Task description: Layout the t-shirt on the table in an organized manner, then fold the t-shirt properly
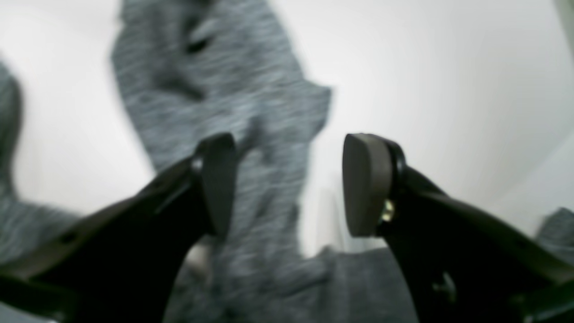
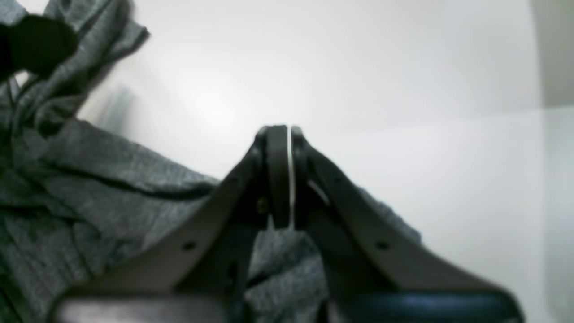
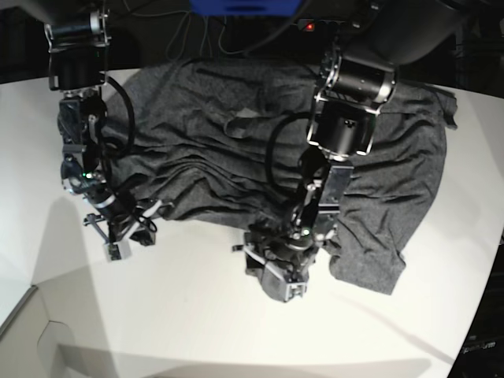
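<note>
The dark grey t-shirt [image 3: 228, 142] lies crumpled and wrinkled across the back half of the white table [image 3: 197, 315]. My left gripper [image 3: 277, 277] hovers at the shirt's front hem near the middle. In the left wrist view it [image 1: 291, 184] is open, with a strip of t-shirt [image 1: 224, 85] lying on the table [image 1: 448, 67] beyond its fingers and nothing pinched. My right gripper [image 3: 118, 246] sits off the shirt's front left edge. In the right wrist view it [image 2: 290, 134] is shut with its pads together and empty, with folds of t-shirt [image 2: 98, 179] below and to its left.
A seam or edge line [image 3: 236, 264] crosses the table ahead of both grippers, and the table's corner drops off at the lower left [image 3: 20, 319]. Cables and a blue object [image 3: 244, 6] sit behind the shirt. A dark blurred shape [image 2: 31, 45] shows top left in the right wrist view.
</note>
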Available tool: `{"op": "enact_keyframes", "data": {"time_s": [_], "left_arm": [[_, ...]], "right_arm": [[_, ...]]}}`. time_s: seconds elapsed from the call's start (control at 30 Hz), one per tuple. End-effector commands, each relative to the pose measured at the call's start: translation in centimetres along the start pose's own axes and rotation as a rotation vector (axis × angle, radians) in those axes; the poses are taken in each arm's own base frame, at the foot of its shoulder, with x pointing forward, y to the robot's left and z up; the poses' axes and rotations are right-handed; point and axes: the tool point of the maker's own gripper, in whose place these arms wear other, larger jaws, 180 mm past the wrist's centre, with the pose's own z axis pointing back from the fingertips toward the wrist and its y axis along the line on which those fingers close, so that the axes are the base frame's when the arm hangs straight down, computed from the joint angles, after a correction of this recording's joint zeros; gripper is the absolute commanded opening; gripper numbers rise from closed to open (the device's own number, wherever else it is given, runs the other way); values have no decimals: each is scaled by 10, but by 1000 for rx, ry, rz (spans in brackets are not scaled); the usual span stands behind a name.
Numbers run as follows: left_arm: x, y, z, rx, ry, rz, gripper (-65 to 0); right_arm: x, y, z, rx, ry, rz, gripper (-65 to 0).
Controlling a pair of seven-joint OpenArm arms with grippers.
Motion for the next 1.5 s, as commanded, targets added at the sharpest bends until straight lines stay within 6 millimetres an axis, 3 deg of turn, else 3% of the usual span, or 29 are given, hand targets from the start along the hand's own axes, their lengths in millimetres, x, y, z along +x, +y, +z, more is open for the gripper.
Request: {"op": "enact_keyframes", "data": {"time_s": [0.0,0.17,0.37,0.47,0.53,0.8,0.87,0.97,1.0,1.1,1.2,1.37,1.47], "left_arm": [[27,-7,0,-13,-62,-30,-279],[21,-16,-1,-5,-46,-165,-280],[20,-14,-1,1,-44,-179,-286],[18,-12,-2,4,-37,-179,-359],[7,-1,-4,22,-6,-182,-405],[-2,7,-5,34,20,-178,-425],[-2,6,-5,31,19,-173,-489],[2,9,-4,34,10,-173,-640],[5,9,-4,34,5,-174,-650],[30,3,0,24,-55,-171,-643],[76,4,16,23,-179,-113,-650],[140,17,58,11,-389,25,-650],[164,19,82,-26,-480,100,-650]], "right_arm": [[23,-4,2,0,-64,14,-650],[22,-3,2,0,-63,13,-650],[21,-3,2,0,-60,13,-650],[21,-3,2,0,-60,13,-650],[21,-3,2,0,-60,13,-650],[20,-8,4,-8,-56,21,-650],[20,-8,4,-8,-56,21,-650],[20,-8,4,-8,-56,21,-650],[20,-8,4,-8,-56,21,-650],[19,-9,4,-9,-54,20,-650],[19,-9,4,-10,-52,22,-650],[16,-16,6,-22,-42,34,-650],[8,-16,7,-21,-27,30,-650]]}}
